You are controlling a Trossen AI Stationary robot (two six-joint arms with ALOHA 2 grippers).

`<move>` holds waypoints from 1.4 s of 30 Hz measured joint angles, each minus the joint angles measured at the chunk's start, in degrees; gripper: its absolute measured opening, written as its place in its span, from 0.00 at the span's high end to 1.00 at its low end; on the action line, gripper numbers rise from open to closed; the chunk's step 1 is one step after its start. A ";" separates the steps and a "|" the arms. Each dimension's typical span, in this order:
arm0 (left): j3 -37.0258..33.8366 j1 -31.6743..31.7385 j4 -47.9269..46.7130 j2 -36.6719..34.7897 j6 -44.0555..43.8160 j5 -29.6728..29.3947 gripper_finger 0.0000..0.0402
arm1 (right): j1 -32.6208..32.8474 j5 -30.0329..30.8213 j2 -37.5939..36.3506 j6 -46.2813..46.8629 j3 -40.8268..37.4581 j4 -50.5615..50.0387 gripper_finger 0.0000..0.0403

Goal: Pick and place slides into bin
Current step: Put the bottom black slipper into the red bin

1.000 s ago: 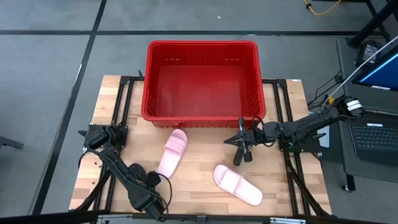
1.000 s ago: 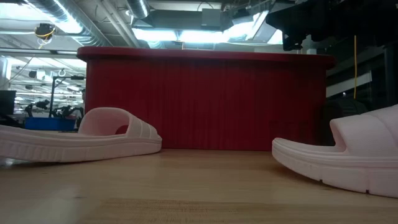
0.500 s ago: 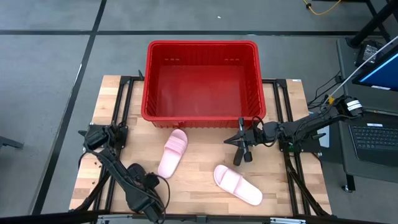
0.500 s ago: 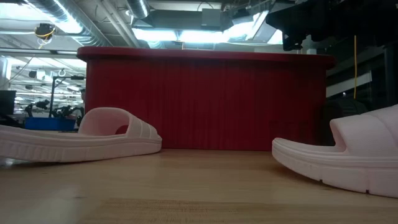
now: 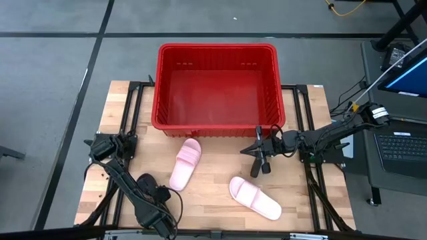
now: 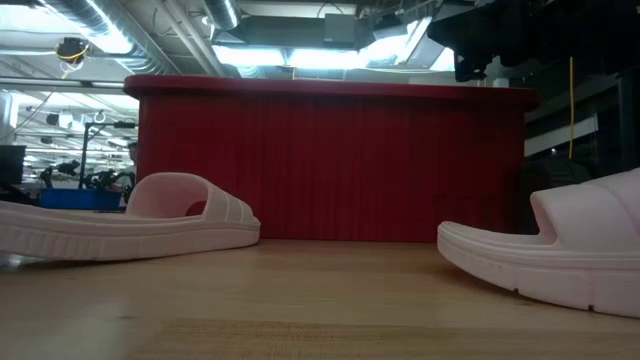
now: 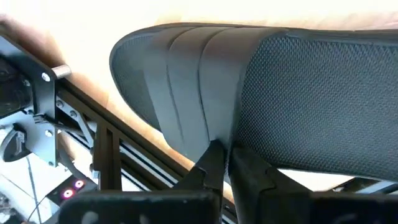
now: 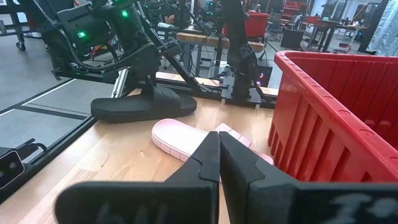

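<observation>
Wooden table [image 5: 213, 200], left tool [image 7: 221, 163] clamping black slide [image 7: 261, 93]

I see the wooden table [image 5: 213, 193] sitting on a black metal frame [image 5: 137, 90], with grey floor [image 5: 60, 60] around it crossed by dark tape lines. Off to the side, a laptop [image 5: 405, 150] sits open beside a blue-lit monitor [image 5: 408, 73], and a yellow cable [image 5: 347, 8] loops on the floor. In the low view, ceiling lights [image 6: 300, 55] glow overhead.
</observation>
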 joint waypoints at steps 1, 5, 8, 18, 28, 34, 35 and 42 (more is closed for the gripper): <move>0.16 -0.02 -0.34 0.00 0.04 -0.04 0.98 | 0.01 0.00 0.00 -0.01 0.00 0.01 0.98; 1.96 -0.53 -3.32 0.00 0.09 -1.43 0.99 | -0.02 0.00 0.00 -0.03 0.00 0.04 0.98; 4.05 -0.97 -4.99 0.00 -0.53 -2.10 0.99 | 0.00 0.00 0.00 0.02 0.00 0.06 0.98; 9.11 -1.52 -4.85 -0.31 1.75 -9.65 0.99 | 0.01 0.00 0.00 -0.05 0.00 0.17 0.98; 14.65 -1.48 -4.93 -0.31 10.79 -13.98 0.99 | 0.01 0.00 0.00 -0.15 0.00 0.47 0.98; 18.13 -1.45 -4.86 -0.33 15.49 -20.54 0.99 | 0.01 0.00 0.00 -1.31 -0.02 0.96 0.98; 18.37 -1.45 -4.91 -0.33 16.18 -21.87 0.99 | 0.01 0.00 0.00 -1.30 -0.02 1.06 0.98; 18.72 -0.82 -4.91 -0.33 22.39 -32.73 0.99 | 0.01 0.00 0.00 -1.40 -0.02 1.41 0.98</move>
